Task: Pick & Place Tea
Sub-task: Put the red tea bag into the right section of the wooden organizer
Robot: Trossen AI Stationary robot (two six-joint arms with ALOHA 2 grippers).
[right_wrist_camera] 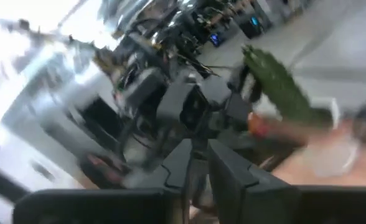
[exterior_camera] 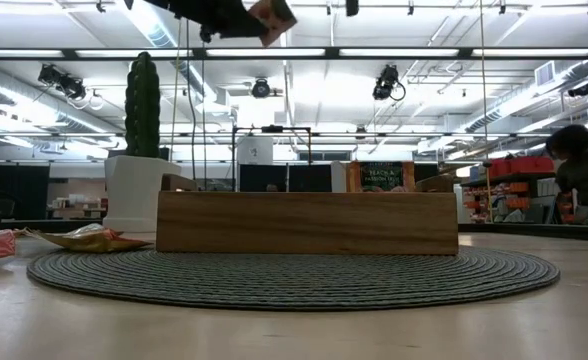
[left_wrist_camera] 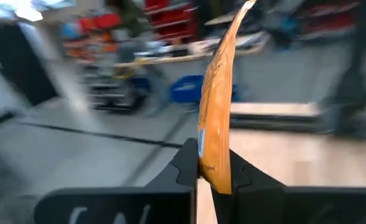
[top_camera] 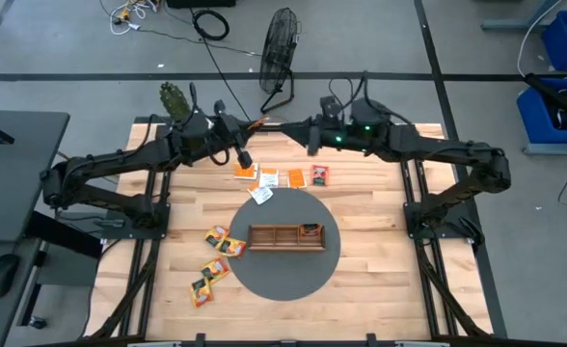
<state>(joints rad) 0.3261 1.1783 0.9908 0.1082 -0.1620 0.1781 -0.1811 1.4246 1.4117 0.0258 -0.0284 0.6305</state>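
My left gripper [top_camera: 255,123] hovers high over the table's far edge, shut on an orange tea sachet [left_wrist_camera: 217,112] that the low view also shows [exterior_camera: 272,15]. My right gripper [right_wrist_camera: 198,165] faces it from the right [top_camera: 295,126], slightly open with nothing between its fingers. Several more tea sachets lie flat in a row [top_camera: 282,176] on the wood. Others lie left of the round mat [top_camera: 216,260]. One sachet [top_camera: 310,229] stands in the wooden tray [top_camera: 274,237]. My left gripper pinches the orange sachet between its two fingers [left_wrist_camera: 186,165], on its flat faces at one end [left_wrist_camera: 215,163]. The fingers point level, toward the table's right. The sachet sticks out past the fingertips, slightly bowed and lifted clear of the table.
The tray rests on a round grey mat [top_camera: 264,280] at the table's middle. A green cactus-like plant in a white pot [exterior_camera: 139,150] stands at the far left corner. A fan [top_camera: 280,43] is on the floor behind the table.
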